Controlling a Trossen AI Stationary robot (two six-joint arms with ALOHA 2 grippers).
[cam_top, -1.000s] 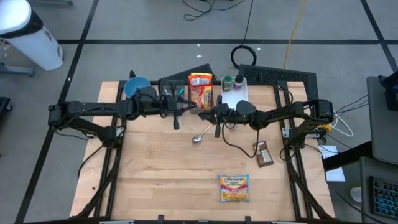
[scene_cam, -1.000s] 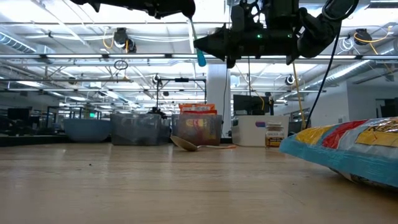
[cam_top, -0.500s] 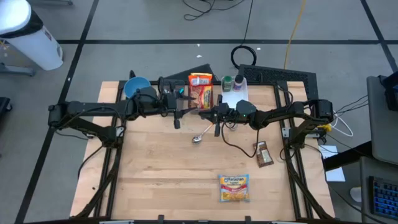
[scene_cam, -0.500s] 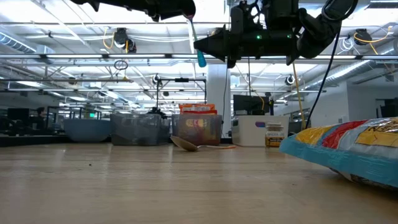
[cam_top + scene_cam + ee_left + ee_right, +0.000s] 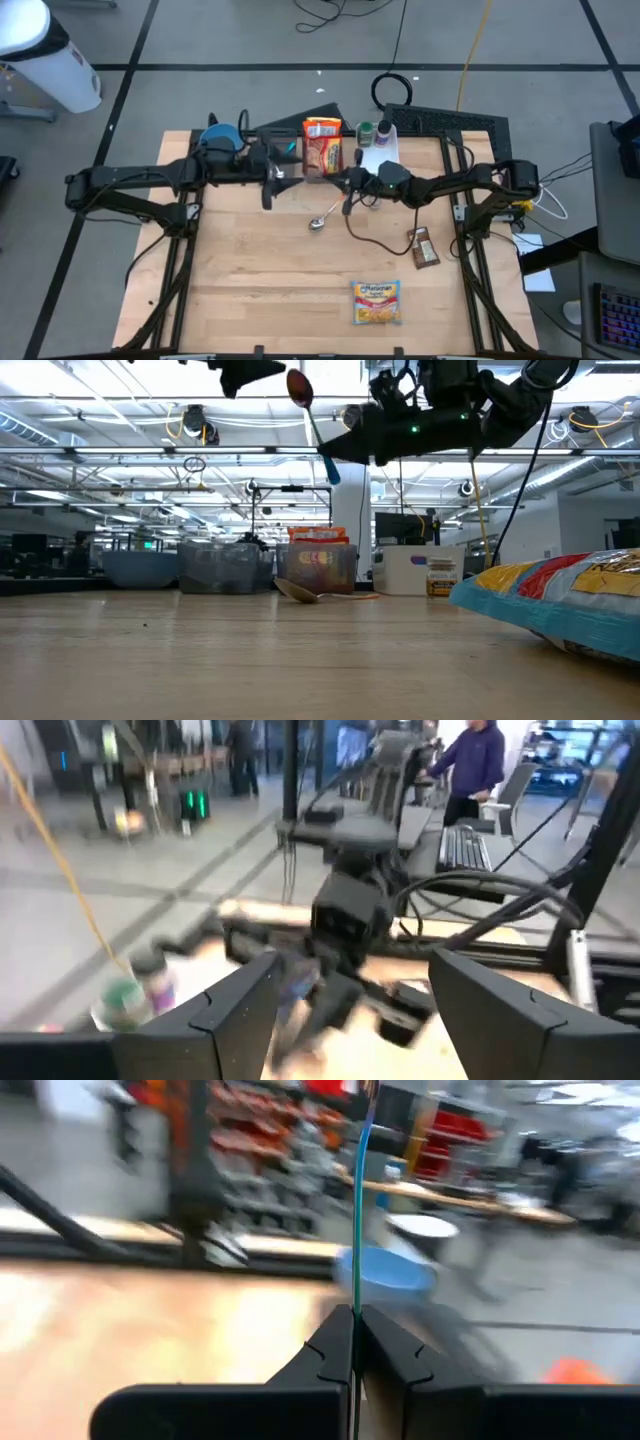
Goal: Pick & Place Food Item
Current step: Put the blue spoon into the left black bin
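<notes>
Teal is the handle of the long spoon (image 5: 313, 425) that hangs high above the desk (image 5: 250, 280), its reddish bowl uppermost. A second ago both arms met at this spoon. Now the left gripper (image 5: 268, 192) has spread its jaws and drawn back toward its own side, so it stands clear of the spoon with nothing between its fingers (image 5: 240, 1010). The right gripper (image 5: 349, 196) has not moved from mid-desk, and its jaws are closed tight on the thin handle (image 5: 357, 1200), which runs straight out from between them.

This reads as a handover just finished: the spoon is now carried by the right arm alone.

For the task itself, little is settled. The food items all lie untouched. The yellow noodle packet (image 5: 376, 301) is flat near the front edge, the dark snack bar (image 5: 424, 247) lies on the right side, and the red packet (image 5: 322, 145) stands at the back. A metal spoon (image 5: 318, 222) lies on the bare wood below the two grippers. No food item is picked up yet, and the freed left arm looks the likelier one to fetch it.
</notes>
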